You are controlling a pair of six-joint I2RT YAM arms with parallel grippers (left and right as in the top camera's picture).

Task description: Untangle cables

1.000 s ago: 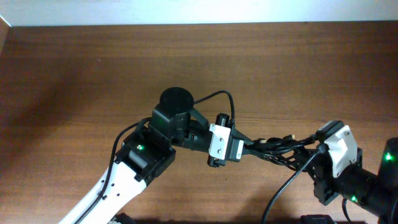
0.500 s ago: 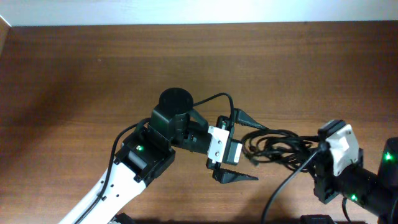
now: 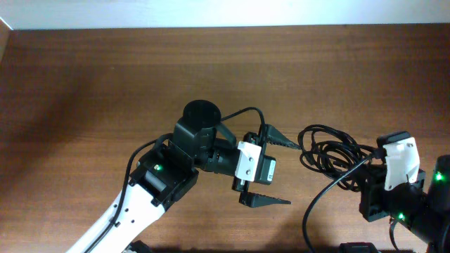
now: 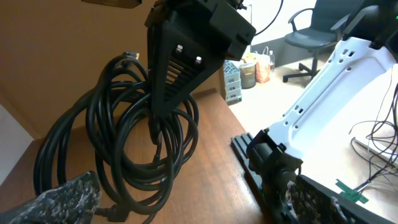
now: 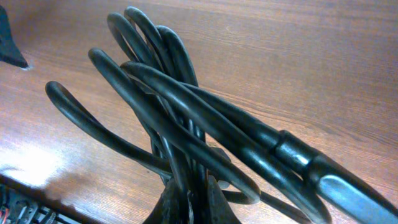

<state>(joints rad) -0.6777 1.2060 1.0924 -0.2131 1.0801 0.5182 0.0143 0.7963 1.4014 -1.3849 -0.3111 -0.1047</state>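
The cables (image 3: 330,151) form one loose black bundle of loops, right of centre held above the wooden table. My right gripper (image 3: 370,165) is shut on the bundle's right end, its fingers mostly hidden under the white wrist. In the right wrist view the fingers (image 5: 205,202) pinch several strands of the cables (image 5: 180,99), and a plug end (image 5: 336,186) sticks out at lower right. My left gripper (image 3: 294,173) stands open just left of the bundle, holding nothing. In the left wrist view the cables (image 4: 124,149) hang from the right gripper (image 4: 155,121), ahead of my open left gripper (image 4: 189,196).
The left arm's own thicker wire (image 3: 242,112) arcs over its wrist, and the right arm's wire (image 3: 327,193) runs toward the front edge. Beyond the table edge (image 4: 230,134) the left wrist view shows an office chair (image 4: 311,25) and boxes on the floor.
My left gripper has opened and let go of the cables. The right gripper has pulled the bundle to the right, and the once taut strands now sit in loose loops.
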